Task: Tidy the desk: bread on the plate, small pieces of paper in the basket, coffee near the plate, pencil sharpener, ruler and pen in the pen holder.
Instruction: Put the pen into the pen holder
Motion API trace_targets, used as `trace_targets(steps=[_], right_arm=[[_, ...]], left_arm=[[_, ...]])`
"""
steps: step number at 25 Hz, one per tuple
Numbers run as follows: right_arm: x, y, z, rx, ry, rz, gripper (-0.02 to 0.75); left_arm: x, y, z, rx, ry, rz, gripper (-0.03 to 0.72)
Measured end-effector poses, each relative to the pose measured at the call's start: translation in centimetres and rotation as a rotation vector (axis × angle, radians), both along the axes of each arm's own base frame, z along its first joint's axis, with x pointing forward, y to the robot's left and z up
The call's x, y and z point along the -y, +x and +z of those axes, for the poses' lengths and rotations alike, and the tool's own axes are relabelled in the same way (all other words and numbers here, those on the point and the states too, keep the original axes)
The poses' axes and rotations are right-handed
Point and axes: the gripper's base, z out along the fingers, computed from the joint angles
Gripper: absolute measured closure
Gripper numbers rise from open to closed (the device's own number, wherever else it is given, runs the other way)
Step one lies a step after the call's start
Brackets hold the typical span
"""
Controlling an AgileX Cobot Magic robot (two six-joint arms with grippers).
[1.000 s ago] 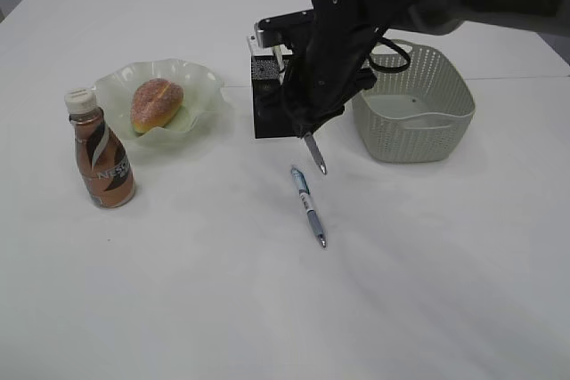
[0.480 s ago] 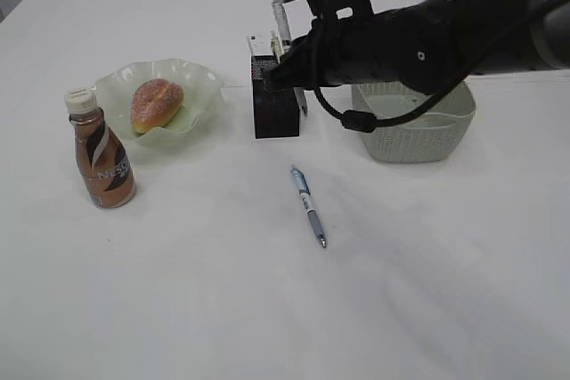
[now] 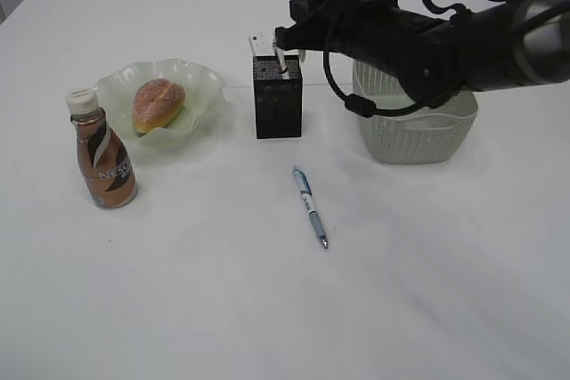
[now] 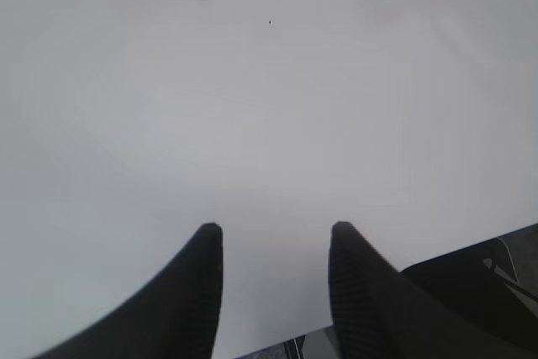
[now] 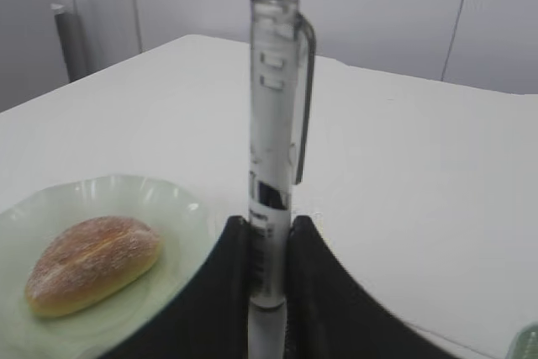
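The left gripper (image 4: 273,245) hung over bare table (image 3: 223,309) with jaws spread and nothing between them; only a sliver of the bottle's base showed at the top edge of its view. A blue pen (image 3: 310,206) lay flat on the table in front of the holder (image 3: 277,95), apart from everything else and not yet picked up. The coffee bottle (image 3: 101,153) stood upright just beside the plate (image 3: 200,82), which carried the bread (image 3: 157,103). The right gripper (image 5: 267,283) pinched a clear pen (image 5: 276,124) upright near its lower end, clip and cap end up, with the arm reaching across above the holder. Judgement: the step in hand was dropping this pen into the holder; best done by keeping the pen vertical, centring its lower tip over the opening, lowering until the tip was inside the rim, and only then releasing, since a tilted release could tip it out or knock the white pieces already standing in the holder. In the exterior view the arm covered only the middle of the pen and part of the basket (image 3: 419,135), so the basket's contents could not be told. What the white items in the holder were was unclear.
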Motion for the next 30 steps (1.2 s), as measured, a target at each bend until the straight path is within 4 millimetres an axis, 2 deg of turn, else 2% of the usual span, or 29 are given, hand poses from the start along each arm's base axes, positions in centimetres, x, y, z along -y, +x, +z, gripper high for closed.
trace_targets(steps=[3, 14, 20, 30], right_arm=[[0.4, 1.5, -0.7, 0.0, 0.017, -0.027, 0.651], [-1.2, 5.6, -1.9, -0.021, 0.108, -0.044, 0.651], [-1.7, 6.8, -3.7, -0.072, 0.12, -0.052, 0.651], [-2.1, 7.2, -5.5, -0.114, 0.105, -0.026, 0.651]], left_arm=[[0.0, 0.1, 0.1, 0.014, -0.003, 0.001, 0.381], [0.0, 0.2, 0.1, 0.02, -0.005, 0.001, 0.381], [0.0, 0.2, 0.1, 0.02, -0.005, 0.001, 0.381], [0.1, 0.2, 0.1, 0.021, -0.007, 0.001, 0.381]])
